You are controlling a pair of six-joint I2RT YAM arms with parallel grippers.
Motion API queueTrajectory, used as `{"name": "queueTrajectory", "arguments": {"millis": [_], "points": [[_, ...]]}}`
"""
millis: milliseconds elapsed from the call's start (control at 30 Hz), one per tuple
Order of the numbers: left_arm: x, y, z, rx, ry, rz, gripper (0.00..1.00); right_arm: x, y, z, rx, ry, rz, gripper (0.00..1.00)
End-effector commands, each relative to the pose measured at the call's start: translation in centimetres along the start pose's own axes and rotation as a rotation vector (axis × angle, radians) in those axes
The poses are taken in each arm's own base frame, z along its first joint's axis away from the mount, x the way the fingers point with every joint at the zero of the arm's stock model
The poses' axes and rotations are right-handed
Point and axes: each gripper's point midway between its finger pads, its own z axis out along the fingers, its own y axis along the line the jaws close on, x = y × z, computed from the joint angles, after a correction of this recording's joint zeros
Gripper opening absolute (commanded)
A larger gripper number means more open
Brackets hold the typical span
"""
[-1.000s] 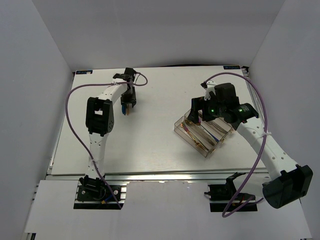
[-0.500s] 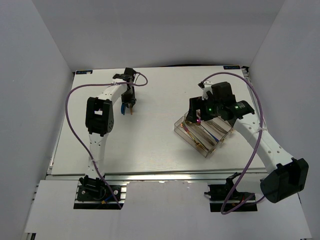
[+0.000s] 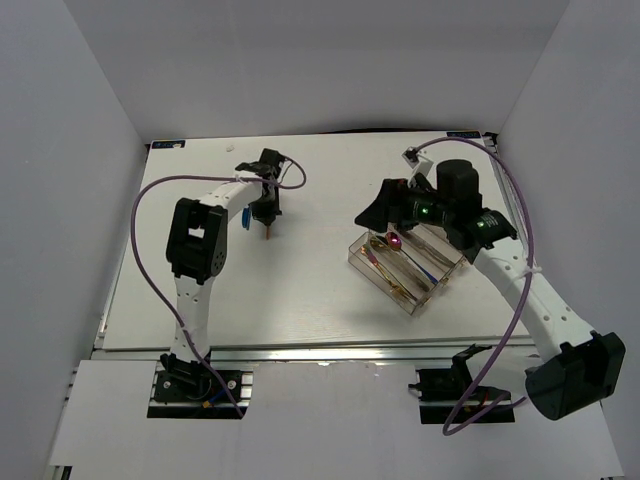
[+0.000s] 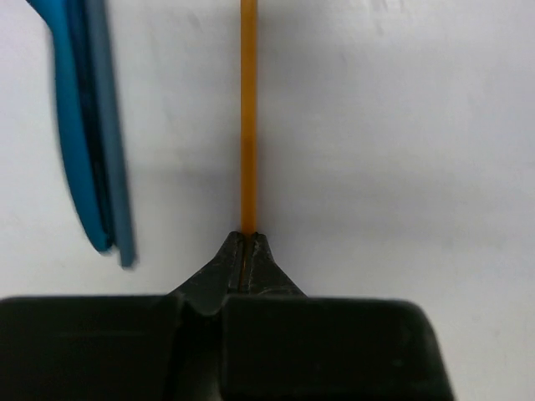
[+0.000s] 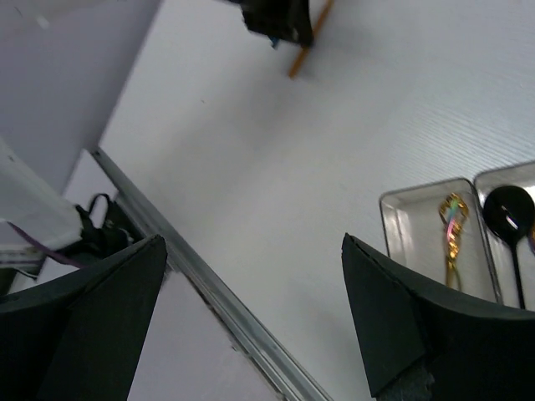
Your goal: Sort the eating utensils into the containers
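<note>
Left gripper [image 4: 248, 242] pinching chopstick [image 4: 248, 117] by its end | I'm planning a quick, low carry to a spot well short of tray [image 3: 381, 287] | right gripper [image 5: 253, 251] gaping.

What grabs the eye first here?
The left gripper is pinched shut on a thin orange chopstick at the far left of the table, with a blue utensil beside it. Across the table, the right gripper hangs wide open near the clear tray, which already holds an iridescent utensil and others.
</note>
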Motion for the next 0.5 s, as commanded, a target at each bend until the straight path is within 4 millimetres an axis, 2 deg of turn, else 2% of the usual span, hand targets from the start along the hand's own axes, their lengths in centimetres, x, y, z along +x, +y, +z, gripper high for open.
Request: {"name": "queueTrajectory", "arguments": {"millis": [0,33,67,100,133,167,200,233,267,333,400,467], "points": [[8.9,-1.9,1.6,0.023,0.229,0.042,0.00,-3.8,2.3,-1.3,-0.120,-0.150,0.047,0.89],[9.9,-2.7,1.4,0.044,0.222,0.024,0.00,-3.7,1.3,-1.3,-0.097,-0.163,0.076,0.89],[9.2,-4.2,-0.5,0.123,0.188,0.007,0.00,-3.8,0.2,-1.4,-0.064,-0.179,0.111,0.89],[8.8,-4.7,-1.5,0.152,0.155,-0.008,0.00,-4.0,-1.7,-1.4,0.006,-0.200,0.171,0.89],[8.1,-6.3,-2.5,0.219,0.112,-0.032,0.00,-4.0,-4.4,-1.7,0.069,-0.215,0.289,0.89],[8.9,-6.9,-3.3,0.271,0.121,-0.044,0.00,-3.1,-5.9,-1.4,0.104,-0.197,0.355,0.89],[7.8,-7.5,-5.6,0.330,0.062,-0.065,0.00,-2.6,-6.8,-1.2,0.124,-0.183,0.399,0.89],[6.8,-8.4,-6.7,0.393,0.005,-0.087,0.00,-2.1,-7.3,-0.8,0.134,-0.163,0.420,0.89],[7.5,-8.8,-8.5,0.462,0.003,-0.118,0.00,-1.8,-6.9,-0.3,0.104,-0.147,0.414,0.89],[6.9,-10.1,-10.3,0.569,-0.046,-0.151,0.00,-1.7,-6.0,1.1,0.071,-0.135,0.390,0.89],[7.8,-10.8,-12.4,0.664,-0.043,-0.151,0.00,-1.6,-5.4,2.6,0.069,-0.110,0.382,0.89],[7.8,-11.3,-13.6,0.711,-0.059,-0.149,0.00,-1.5,-5.3,3.8,0.084,-0.091,0.389,0.89]]}}
